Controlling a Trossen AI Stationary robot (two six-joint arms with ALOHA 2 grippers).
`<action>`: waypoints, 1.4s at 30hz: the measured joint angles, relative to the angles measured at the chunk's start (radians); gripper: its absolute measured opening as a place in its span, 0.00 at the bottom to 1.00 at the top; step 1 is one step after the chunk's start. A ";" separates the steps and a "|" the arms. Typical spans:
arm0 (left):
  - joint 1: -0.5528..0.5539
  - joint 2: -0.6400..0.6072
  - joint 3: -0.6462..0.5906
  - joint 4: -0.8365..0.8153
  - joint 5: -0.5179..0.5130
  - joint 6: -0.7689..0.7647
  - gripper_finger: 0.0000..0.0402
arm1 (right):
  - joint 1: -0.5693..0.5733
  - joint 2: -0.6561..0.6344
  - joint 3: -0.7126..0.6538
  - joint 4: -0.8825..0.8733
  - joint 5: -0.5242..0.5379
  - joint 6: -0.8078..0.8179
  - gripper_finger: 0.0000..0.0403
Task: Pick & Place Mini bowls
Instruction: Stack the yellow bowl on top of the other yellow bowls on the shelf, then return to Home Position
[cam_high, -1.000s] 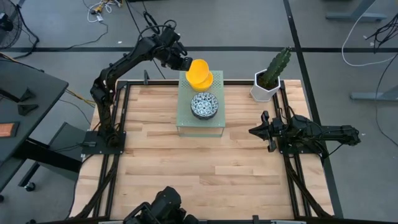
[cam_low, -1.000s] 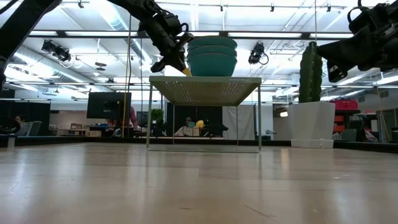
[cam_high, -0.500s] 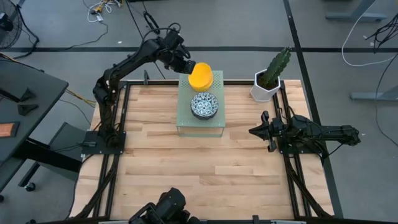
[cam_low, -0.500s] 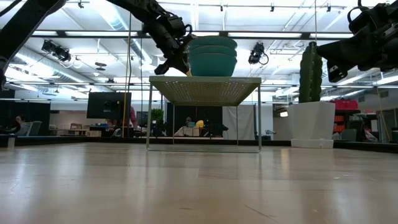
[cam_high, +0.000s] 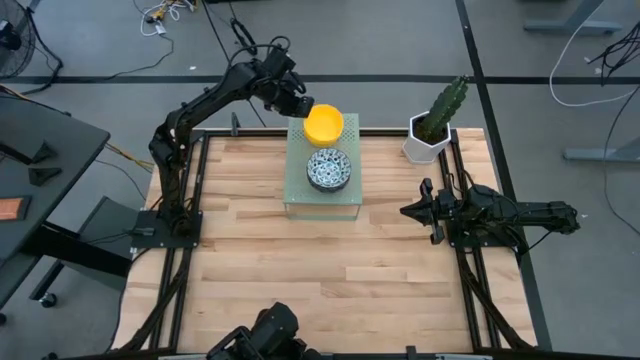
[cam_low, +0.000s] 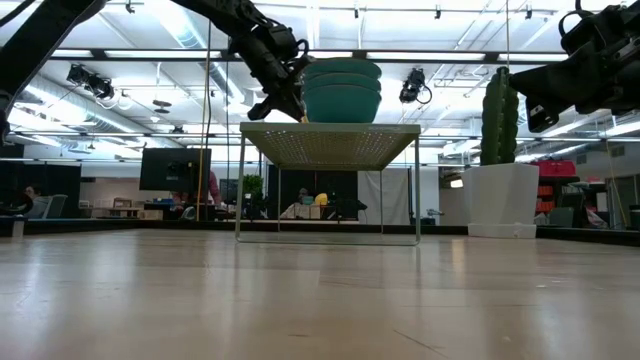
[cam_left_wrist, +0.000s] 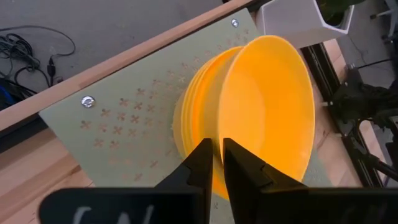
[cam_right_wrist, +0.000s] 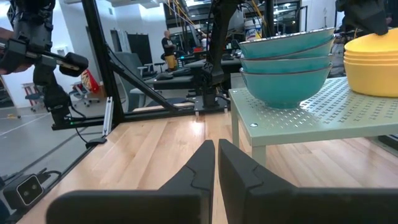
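Note:
Yellow mini bowls stand stacked at the far end of a pale green perforated stand. A stack of blue-patterned mini bowls stands nearer on the same stand. My left gripper reaches in from the far left. Its fingers are a little apart, one on either side of the top yellow bowl's rim. My right gripper waits shut at the table's right, holding nothing. My left gripper has one finger outside and one finger inside the top yellow bowl's left rim, slanting down from the far left. The bowl rests nested in the stack. Whether the fingers touch the rim I cannot tell.
A white hexagonal pot with a cactus stands at the table's far right corner, close to the stand. Bare wooden tabletop lies between the stand and the near edge. In the low view the blue stack hides the yellow one.
The top yellow bowl hung a little above the stack a second ago. It has come down and now sits nested on the other yellow bowls.

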 joint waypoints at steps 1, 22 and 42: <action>0.000 0.000 0.000 0.000 -0.001 0.000 0.11 | 0.000 0.000 0.000 0.000 0.000 0.000 0.07; 0.001 0.000 0.000 0.000 -0.016 0.020 0.26 | 0.000 0.000 0.000 0.000 0.000 0.000 0.07; -0.026 -0.016 0.128 -0.034 0.024 0.131 0.40 | 0.000 0.000 0.000 0.000 0.000 0.000 0.07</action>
